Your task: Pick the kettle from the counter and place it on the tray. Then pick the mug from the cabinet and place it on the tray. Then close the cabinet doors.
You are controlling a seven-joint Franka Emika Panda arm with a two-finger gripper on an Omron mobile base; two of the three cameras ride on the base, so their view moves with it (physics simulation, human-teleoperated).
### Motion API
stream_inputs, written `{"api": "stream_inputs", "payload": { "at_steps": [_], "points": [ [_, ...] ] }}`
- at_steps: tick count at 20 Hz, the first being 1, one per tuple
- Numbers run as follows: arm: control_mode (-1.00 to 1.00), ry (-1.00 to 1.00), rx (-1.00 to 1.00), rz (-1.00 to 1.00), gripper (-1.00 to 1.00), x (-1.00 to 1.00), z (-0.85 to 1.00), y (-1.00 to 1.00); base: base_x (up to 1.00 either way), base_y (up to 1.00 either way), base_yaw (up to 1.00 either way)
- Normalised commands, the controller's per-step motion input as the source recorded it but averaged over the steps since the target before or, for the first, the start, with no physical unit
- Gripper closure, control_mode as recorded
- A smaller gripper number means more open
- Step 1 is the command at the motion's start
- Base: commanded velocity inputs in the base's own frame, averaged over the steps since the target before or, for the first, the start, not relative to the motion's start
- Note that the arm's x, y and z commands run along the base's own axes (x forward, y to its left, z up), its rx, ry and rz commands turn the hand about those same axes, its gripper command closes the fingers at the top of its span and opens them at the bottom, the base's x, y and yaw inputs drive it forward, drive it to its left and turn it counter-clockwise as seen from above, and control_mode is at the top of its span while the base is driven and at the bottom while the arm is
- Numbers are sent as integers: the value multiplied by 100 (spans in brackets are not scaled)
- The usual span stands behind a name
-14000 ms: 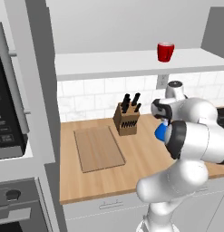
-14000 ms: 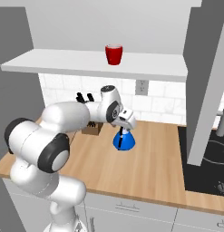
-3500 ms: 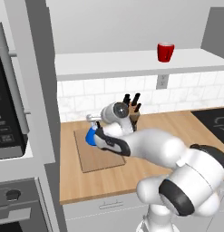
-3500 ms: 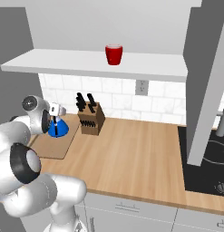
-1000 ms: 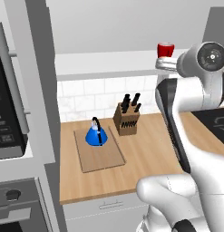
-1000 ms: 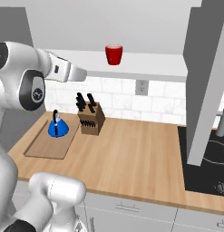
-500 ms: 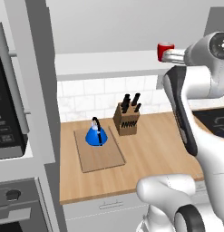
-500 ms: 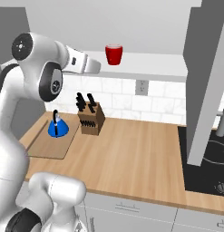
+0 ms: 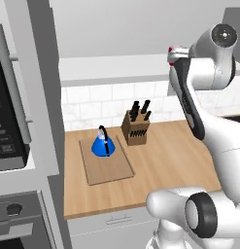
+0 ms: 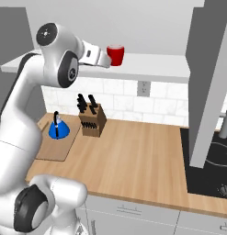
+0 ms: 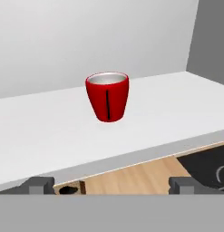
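Hand view puts the mug (image 11: 107, 96) upright on the cabinet shelf (image 11: 50, 136) just ahead of the released hand (image 11: 107, 185), so it should advance level, straddle the body centrally, then clench, the kettle (image 9: 103, 144) already on the tray (image 9: 110, 168)

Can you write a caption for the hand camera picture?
Open gripper faces the upright red mug on the white cabinet shelf.

White tile backsplash (image 9: 107, 99) runs behind the table, plain grey wall above. Tall grey oven column (image 9: 24, 146) on the left, black cooktop (image 10: 209, 167) on the right, wall outlet (image 10: 143, 88) in between.
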Motion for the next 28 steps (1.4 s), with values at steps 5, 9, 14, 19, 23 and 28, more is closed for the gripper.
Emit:
{"api": "stream_inputs", "payload": {
  "at_steps": [5, 9, 14, 19, 23, 28],
  "points": [
    [-100, 0, 1, 11, -100, 54, -12, -3, 0, 0, 0],
    [-100, -17, 0, 6, -100, 36, -29, -13, 0, 0, 0],
    [-100, -6, -1, 0, -100, 45, -22, -22, 0, 0, 0],
    [-100, 2, 0, 0, -100, 51, -5, -17, 0, 0, 0],
    [-100, 6, 0, 0, -100, 48, 0, -13, 0, 0, 0],
    [-100, 7, 0, 0, -100, 37, 0, -6, 0, 0, 0]
  ]
}}
